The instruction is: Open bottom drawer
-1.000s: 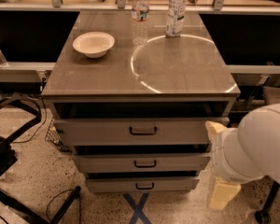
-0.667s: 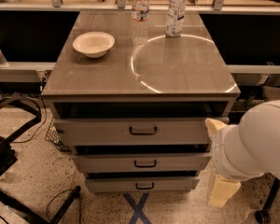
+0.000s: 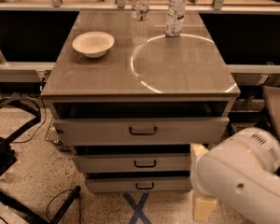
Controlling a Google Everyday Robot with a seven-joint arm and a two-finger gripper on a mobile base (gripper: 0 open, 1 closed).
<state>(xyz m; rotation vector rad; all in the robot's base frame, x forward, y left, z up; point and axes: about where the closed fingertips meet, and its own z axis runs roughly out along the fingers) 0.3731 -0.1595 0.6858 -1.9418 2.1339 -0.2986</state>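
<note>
The bottom drawer (image 3: 139,185) is the lowest and slimmest of three grey-taupe drawer fronts, with a small dark bar handle (image 3: 144,186). A dark gap shows above its front. The middle drawer (image 3: 135,162) and the tall top drawer (image 3: 142,130) sit above it. My gripper (image 3: 201,181) is at the lower right, right of the bottom and middle drawer fronts, mostly hidden behind my bulky white arm (image 3: 242,181). Only cream-coloured parts show at its upper and lower ends. It is not touching the handle.
On the cabinet top (image 3: 107,73) stand a cream bowl (image 3: 93,43) and two water bottles (image 3: 140,8) (image 3: 176,10). A black chair frame (image 3: 9,139) and cables lie on the floor at left. A blue tape X (image 3: 139,209) marks the floor in front.
My arm has moved lower and a little to the left, closer to the lower drawer fronts. The drawers have not moved.
</note>
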